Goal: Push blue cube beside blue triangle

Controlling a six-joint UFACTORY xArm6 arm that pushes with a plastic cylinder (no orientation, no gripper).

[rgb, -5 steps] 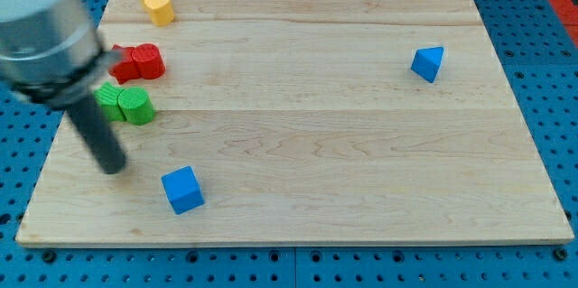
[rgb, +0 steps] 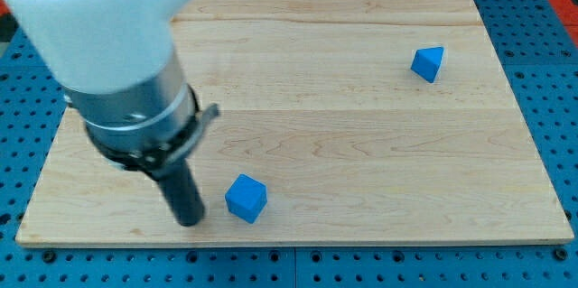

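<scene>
My tip (rgb: 191,221): I am resting it on the wooden board (rgb: 361,171) near the view's bottom edge; it is a bare rod, so there are no jaws opening or closing.
Blue cube (rgb: 246,199): it is sitting just to the view's right of my tip, tilted, with a narrow gap between us.
Blue triangle (rgb: 428,62): it is lying well apart from my tip, far toward the view's right and top.
My arm (rgb: 108,44): its bulk is covering the board's upper left corner.

Robotics lab bench; wooden board (rgb: 361,144) on blue perforated table (rgb: 551,89); robot arm (rgb: 117,62) overhead
</scene>
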